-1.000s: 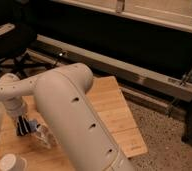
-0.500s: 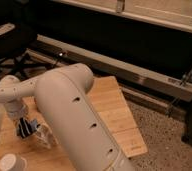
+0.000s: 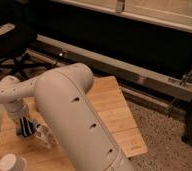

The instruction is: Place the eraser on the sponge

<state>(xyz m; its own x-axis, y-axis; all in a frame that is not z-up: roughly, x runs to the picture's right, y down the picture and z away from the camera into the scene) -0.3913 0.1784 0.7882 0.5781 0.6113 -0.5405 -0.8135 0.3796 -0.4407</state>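
A dark, pale-striped shape, the gripper's own body, hangs from the arm over the left of the worktop [image 3: 114, 112]. Whether the jaws clamp anything I cannot tell. The sponge is out of sight, perhaps behind the arm [image 3: 74, 115].

Dim room: gripper [image 3: 26, 127] low over a wooden table [image 3: 114, 110], black office chair [image 3: 9, 44] beyond it, speckled floor [image 3: 169, 135] to its right.
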